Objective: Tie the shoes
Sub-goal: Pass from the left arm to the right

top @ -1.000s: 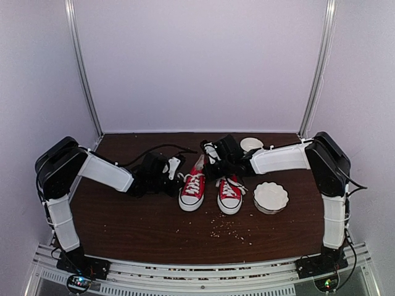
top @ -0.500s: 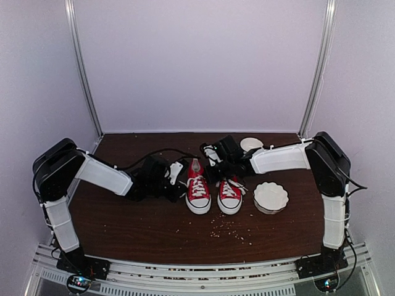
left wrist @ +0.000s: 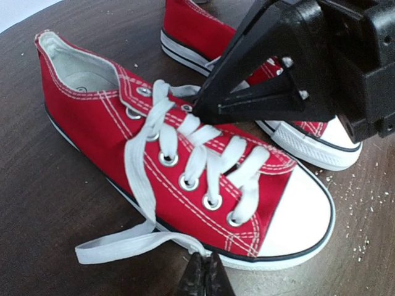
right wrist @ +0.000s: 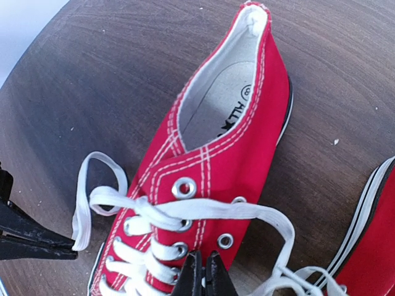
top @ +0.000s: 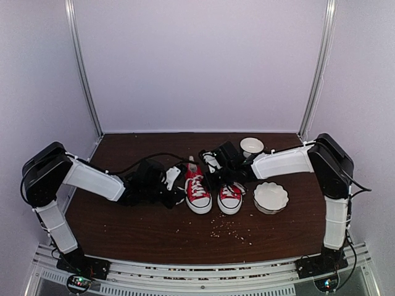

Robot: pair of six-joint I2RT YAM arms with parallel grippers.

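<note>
Over the last second the left-side sneaker (top: 197, 192) has swung round and slid in toward the other sneaker (top: 229, 198). The pair now sits side by side, nearly touching, toes toward me, mid-surface (top: 123, 222), and my left arm has drawn back a little. I take that as the shoe being squared up for tying; no knot or bow shows yet. The left gripper (left wrist: 203, 274) has its jaws pressed together on the loose white lace (left wrist: 117, 246) just beside the sole. The right gripper (right wrist: 203, 265) is also pressed together, tips down in the upper lacing, though I cannot tell whether it holds a strand. The only writing is on the insole (right wrist: 219, 105): a round mark, then "ALL", a star and letters I can't make out. A scalloped dish (top: 271, 197), a small cup (top: 252, 146) and scattered crumbs (top: 231, 229) lie nearby.
</note>
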